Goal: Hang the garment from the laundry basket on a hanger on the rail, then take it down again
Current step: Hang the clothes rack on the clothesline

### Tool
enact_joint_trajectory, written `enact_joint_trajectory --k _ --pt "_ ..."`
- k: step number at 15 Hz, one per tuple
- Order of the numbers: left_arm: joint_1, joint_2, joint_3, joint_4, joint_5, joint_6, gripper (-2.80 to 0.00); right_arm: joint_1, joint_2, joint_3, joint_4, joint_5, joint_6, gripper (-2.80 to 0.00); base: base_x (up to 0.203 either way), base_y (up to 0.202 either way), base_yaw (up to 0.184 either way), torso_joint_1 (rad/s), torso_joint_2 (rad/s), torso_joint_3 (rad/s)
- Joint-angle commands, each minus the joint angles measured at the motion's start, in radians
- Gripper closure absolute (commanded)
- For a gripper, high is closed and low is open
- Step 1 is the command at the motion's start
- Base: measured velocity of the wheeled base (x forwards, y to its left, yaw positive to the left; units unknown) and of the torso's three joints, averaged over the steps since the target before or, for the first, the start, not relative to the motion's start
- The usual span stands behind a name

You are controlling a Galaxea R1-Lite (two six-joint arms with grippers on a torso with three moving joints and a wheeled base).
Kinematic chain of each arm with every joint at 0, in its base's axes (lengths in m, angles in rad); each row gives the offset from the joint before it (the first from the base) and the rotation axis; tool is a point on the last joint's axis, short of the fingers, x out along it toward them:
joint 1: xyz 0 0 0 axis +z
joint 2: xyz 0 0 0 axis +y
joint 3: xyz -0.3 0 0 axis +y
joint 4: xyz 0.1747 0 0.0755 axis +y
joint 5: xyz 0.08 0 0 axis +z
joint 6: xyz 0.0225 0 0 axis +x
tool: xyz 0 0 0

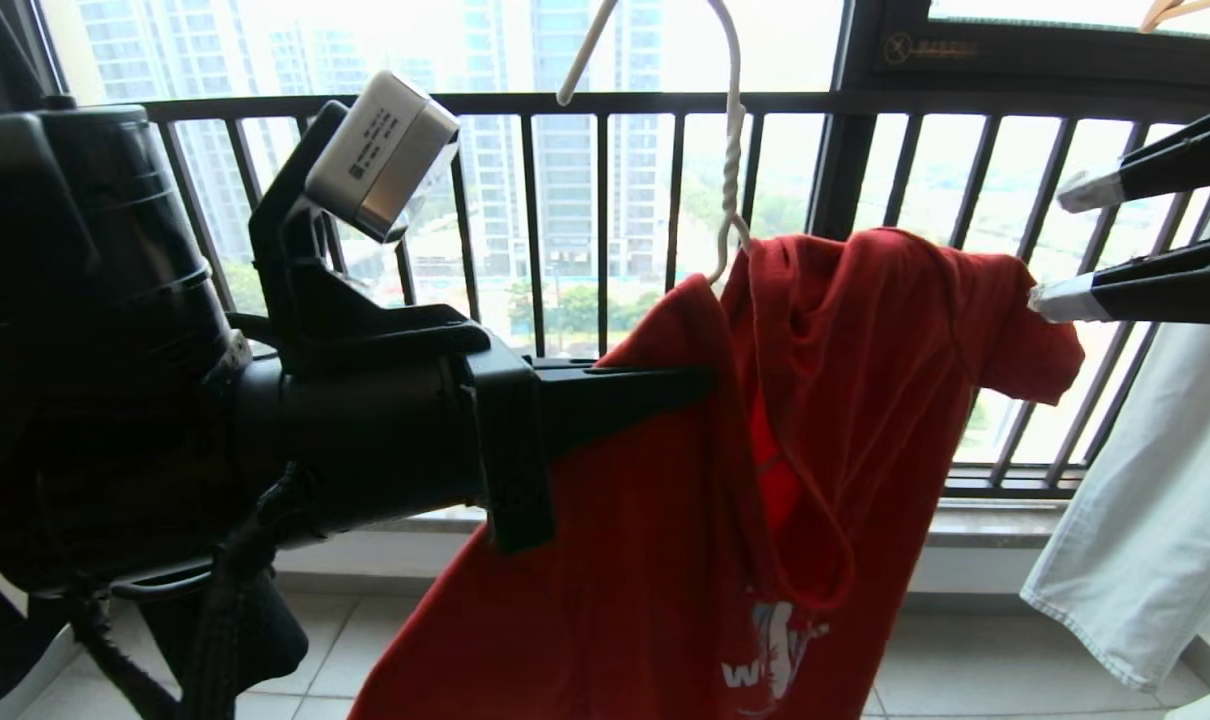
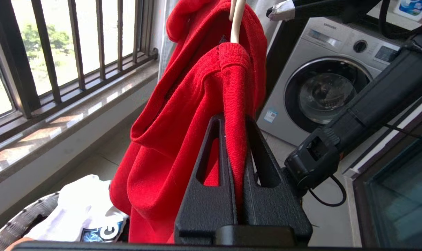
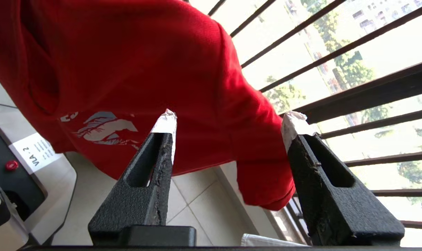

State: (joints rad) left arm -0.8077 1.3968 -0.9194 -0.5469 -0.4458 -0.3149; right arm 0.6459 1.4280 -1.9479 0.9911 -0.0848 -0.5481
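While the left end effector (image 2: 237, 125) pinches garment (image 2: 183, 115).

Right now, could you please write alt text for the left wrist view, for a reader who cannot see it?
The left gripper is shut on a fold of the red T-shirt, which hangs on a cream-white hanger. A basket holding white laundry sits below, beside a barred window; a washing machine stands behind.
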Motion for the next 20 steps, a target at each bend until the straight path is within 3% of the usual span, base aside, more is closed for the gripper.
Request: enact_joint_trajectory --k 1,8,16,19,20 --pt "0.001 -0.038 -0.001 0.042 -0.023 -0.001 0.0 -0.016 0.035 -0.014 0.009 0.066 -0.04 -2.8 0.0 0.0 0.0 0.0 0.0 0.0" --pt "-0.001 -0.05 0.0 0.05 -0.027 0.0 0.0 -0.028 0.044 -0.008 0.018 0.198 -0.123 -2.8 0.0 0.0 0.0 0.0 0.0 0.0" --pt "-0.03 -0.061 0.019 0.048 -0.032 0.003 0.0 -0.024 0.056 -0.008 0.067 0.337 -0.145 -2.8 0.0 0.0 0.0 0.0 0.0 0.0" --pt "-0.029 -0.099 0.062 0.037 -0.191 0.005 0.0 -0.014 0.04 -0.008 0.131 0.364 -0.152 -2.8 0.0 0.0 0.0 0.0 0.0 0.0" --pt "-0.028 -0.105 0.064 0.035 -0.197 0.005 0.0 -0.014 0.031 -0.008 0.181 0.364 -0.159 -2.8 0.0 0.0 0.0 0.0 0.0 0.0"
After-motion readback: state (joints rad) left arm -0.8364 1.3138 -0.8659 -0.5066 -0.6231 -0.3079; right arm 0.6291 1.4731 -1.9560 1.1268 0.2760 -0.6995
